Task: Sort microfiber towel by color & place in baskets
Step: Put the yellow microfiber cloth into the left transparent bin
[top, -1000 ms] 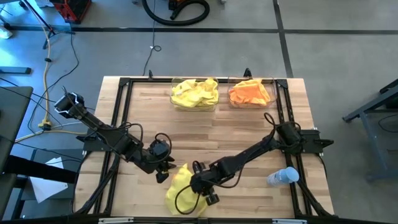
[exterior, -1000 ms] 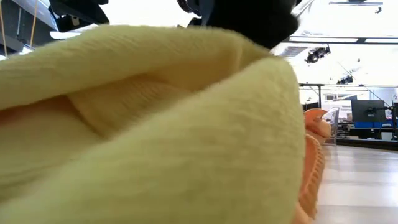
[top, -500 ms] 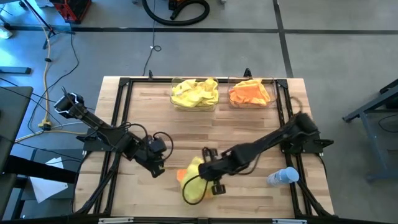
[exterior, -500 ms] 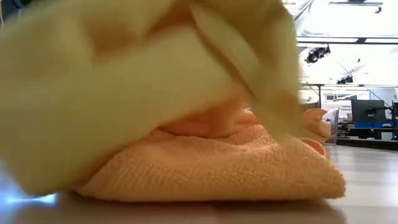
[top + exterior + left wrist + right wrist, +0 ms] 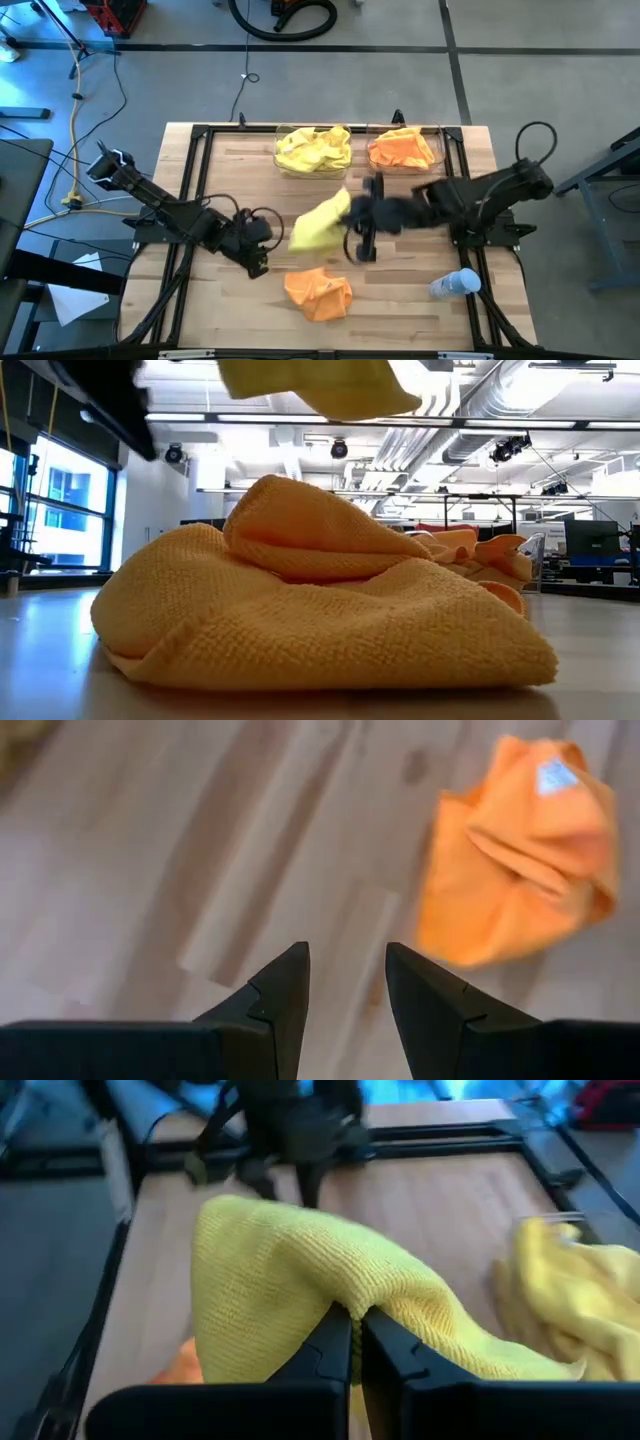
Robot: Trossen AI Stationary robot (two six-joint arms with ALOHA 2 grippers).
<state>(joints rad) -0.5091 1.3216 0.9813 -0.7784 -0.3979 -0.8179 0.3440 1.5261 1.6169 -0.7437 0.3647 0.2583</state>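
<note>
My right gripper (image 5: pixel 355 1325) is shut on a yellow microfiber towel (image 5: pixel 318 222) and holds it in the air over the middle of the table. An orange towel (image 5: pixel 318 292) lies crumpled on the wood near the front edge. My left gripper (image 5: pixel 347 982) hovers open just left of the orange towel (image 5: pixel 520 850) and touches nothing. At the far edge stand two clear baskets, the left one (image 5: pixel 313 150) with yellow towels in it and the right one (image 5: pixel 404 150) with orange towels. My right gripper pinches a bunched fold of the yellow towel (image 5: pixel 345 1298) between its two fingers. The fingers come from the table's right side, slanting downward. The towel is lifted clear of the table, drapes over the fingertips and hangs slack below them.
A small clear plastic bottle (image 5: pixel 455 284) lies on its side near the right front corner. A black frame (image 5: pixel 190 180) runs along the table's edges. Bare wood lies between the lifted towel and the baskets.
My right gripper has risen from the near edge and swung toward the far right, carrying the yellow towel up off the pile. The orange towel that lay under it is uncovered and stays on the table.
</note>
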